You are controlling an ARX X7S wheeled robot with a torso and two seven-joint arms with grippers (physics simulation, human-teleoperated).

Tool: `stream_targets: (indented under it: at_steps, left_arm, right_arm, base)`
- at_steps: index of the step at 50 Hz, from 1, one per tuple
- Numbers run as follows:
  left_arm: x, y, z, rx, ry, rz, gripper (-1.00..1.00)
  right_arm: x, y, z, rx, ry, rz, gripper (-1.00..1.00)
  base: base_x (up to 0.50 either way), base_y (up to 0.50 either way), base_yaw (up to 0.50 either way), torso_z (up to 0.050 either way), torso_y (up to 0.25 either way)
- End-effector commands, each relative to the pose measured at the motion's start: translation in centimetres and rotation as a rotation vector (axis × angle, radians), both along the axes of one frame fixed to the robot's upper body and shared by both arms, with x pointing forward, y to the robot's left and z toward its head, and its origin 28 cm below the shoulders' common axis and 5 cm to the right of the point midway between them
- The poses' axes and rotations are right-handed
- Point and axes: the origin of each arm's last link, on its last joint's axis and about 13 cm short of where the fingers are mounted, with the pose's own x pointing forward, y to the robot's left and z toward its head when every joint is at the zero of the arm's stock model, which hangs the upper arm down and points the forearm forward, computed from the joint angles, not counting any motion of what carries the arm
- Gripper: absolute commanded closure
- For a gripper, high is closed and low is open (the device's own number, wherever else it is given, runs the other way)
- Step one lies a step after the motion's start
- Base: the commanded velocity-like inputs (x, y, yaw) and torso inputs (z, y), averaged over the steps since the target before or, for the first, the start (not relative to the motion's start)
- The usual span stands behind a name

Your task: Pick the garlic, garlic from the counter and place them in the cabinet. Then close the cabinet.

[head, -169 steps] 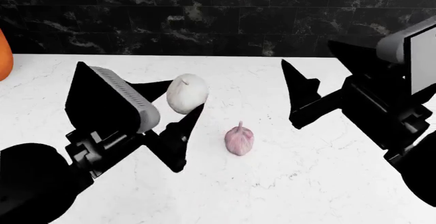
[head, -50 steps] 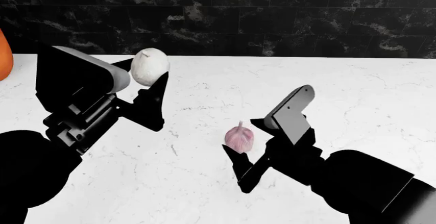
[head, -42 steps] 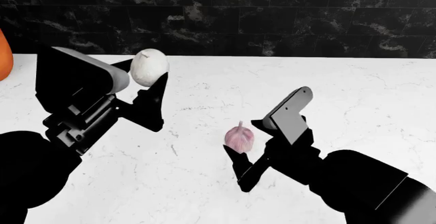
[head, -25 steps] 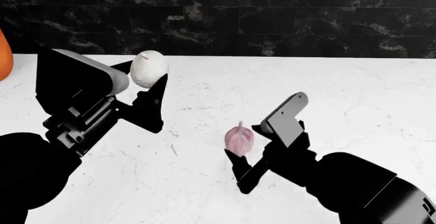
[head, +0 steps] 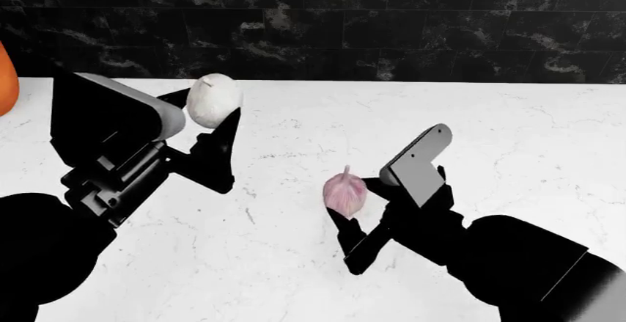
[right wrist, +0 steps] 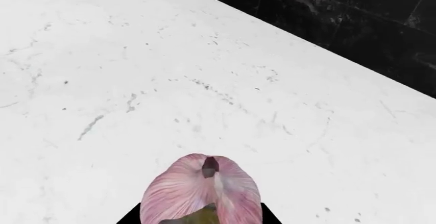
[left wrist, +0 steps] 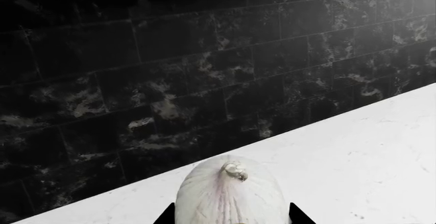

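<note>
Two garlic bulbs are each pinched in a separate gripper above the broad white stone counter (head: 293, 278) with faint grey veining. The left black two-fingered gripper (head: 207, 120) is clamped on the plain white garlic bulb (head: 213, 100), which sits between the finger ends, near the counter's back edge and its left end. In the left wrist view the white bulb (left wrist: 229, 193) shows stem outward, with a dark fingertip (left wrist: 165, 215) touching each flank and the black marbled wall tiles (left wrist: 170, 71) behind it.

Closer to the counter's middle, the right black gripper (head: 354, 205) is closed on the pinkish-purple, finely striped garlic bulb (head: 344, 194). One dark finger (head: 344, 228) presses the bulb from the near side, and the pale grey finger plate (head: 418, 164) stands on its far side. In the right wrist view the pink bulb (right wrist: 201, 191) fills the space between the fingers, stem outward, over the speckled slab (right wrist: 136, 81); whether it touches the stone I cannot tell.

At the counter's left end an orange rounded pot (head: 6, 80) shows only in part.
</note>
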Motion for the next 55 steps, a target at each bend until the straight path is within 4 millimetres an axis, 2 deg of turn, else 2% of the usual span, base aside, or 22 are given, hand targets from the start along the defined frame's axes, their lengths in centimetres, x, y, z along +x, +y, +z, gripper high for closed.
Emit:
stream_targets:
  at_steps: [1, 14, 21, 31, 55]
  left_arm:
    - [-0.3, 0.0, 0.0, 0.002, -0.017, 0.015, 1.0]
    - [-1.9, -0.6, 0.9, 0.05, -0.14, 0.046, 1.0]
    - [-2.7, -0.7, 1.6, 0.042, -0.174, 0.073, 1.0]
    - [-3.3, -0.8, 3.4, -0.023, -0.326, 0.117, 1.0]
    - [-2.9, -0.9, 0.4, 0.029, -0.245, 0.139, 1.0]
  right_arm:
    - [-0.9, -0.6, 2.8, 0.026, -0.129, -0.053, 1.0]
    - [-2.5, -1.2, 7.0, 0.16, -0.347, -0.21, 1.0]
    - [-3.7, -1.3, 8.6, 0.21, -0.425, -0.242, 1.0]
    - [-5.0, -1.5, 10.0, 0.267, -0.508, -0.274, 1.0]
    - [-8.3, 1.2, 17.4, 0.426, -0.811, -0.217, 1.0]
  base:
    - [0.0, 0.0, 0.0, 0.0, 0.0]
    - [0.0, 0.0, 0.0, 0.0, 0.0]
    - [0.0, 0.0, 0.0, 0.0, 0.0]
    - [0.0, 0.0, 0.0, 0.0, 0.0]
    - [0.0, 0.0, 0.0, 0.0, 0.0]
